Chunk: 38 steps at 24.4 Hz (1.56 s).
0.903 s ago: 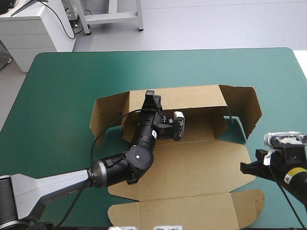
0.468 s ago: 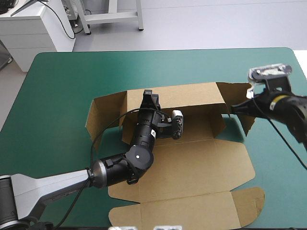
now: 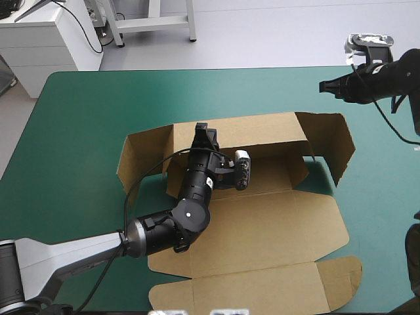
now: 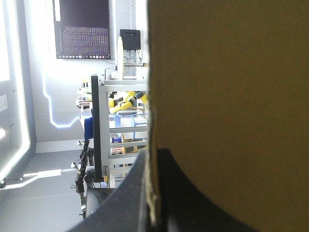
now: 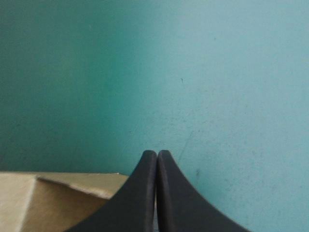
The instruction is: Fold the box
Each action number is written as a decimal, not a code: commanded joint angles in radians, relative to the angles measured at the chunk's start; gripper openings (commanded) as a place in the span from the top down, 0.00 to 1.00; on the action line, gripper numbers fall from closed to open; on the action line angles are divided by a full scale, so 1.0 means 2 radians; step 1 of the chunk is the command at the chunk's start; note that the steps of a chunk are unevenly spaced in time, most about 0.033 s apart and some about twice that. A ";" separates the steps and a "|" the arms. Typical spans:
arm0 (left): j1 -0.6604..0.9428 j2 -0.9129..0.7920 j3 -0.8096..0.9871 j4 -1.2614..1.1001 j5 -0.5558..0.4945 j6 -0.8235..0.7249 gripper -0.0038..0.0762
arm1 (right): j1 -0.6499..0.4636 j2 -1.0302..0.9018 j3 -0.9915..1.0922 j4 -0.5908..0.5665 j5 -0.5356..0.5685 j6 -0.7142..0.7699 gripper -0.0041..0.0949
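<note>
At back wall: box (image 3: 262,226) is being pinched by left gripper (image 3: 205,131).
Beyond far corner: right gripper (image 3: 323,86) is being held pressed together.
Handling: judged light, stiff, hinging at creases; wall edges suit gripping.

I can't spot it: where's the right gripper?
High view: the right gripper, shut, is over the teal-green cover near its far right corner, beyond the box.

One box (image 3: 262,226), one table (image 3: 85,118), two arms (image 3: 187,216) (image 3: 387,79)

Bright even overhead light, soft shadows within the box (image 3: 275,223), its board backlit in left wrist view
</note>
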 commanded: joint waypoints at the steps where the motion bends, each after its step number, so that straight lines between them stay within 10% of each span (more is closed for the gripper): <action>1: -0.002 -0.023 -0.012 0.042 0.024 -0.008 0.96 | -0.011 0.011 -0.022 0.011 -0.034 -0.010 0.98; 15: -0.002 -0.023 -0.012 0.042 0.023 -0.008 0.96 | -0.016 0.006 0.039 0.044 0.056 -0.070 0.98; 29: -0.002 -0.023 -0.012 0.042 0.022 -0.008 0.96 | -0.016 -0.196 0.463 0.234 -0.322 -0.372 0.98; 38: -0.002 -0.023 -0.012 0.041 0.020 -0.008 0.96 | -0.016 -0.196 0.470 0.282 -0.249 -0.503 0.79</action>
